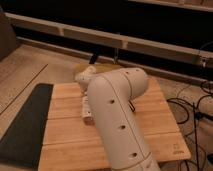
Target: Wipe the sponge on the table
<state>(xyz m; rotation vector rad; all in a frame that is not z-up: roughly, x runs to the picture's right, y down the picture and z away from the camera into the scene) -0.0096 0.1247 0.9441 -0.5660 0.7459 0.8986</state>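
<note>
Currently my gripper [87, 109] sits low on the wooden table [155, 125], half hidden behind my arm [117, 115]; clamped or released, cannot tell. Sponge [92, 120]: hidden behind my arm.

A: Where is the sponge [91, 120]?

B: Left of centre. All of it is hidden, so I cannot tell its shape.

A: Hidden by what?

B: The arm [88, 108], a white piece directly above it.

A: And the table [160, 120]?

B: Pale wooden planks, flat and level, filling the middle and lower frame.
</note>
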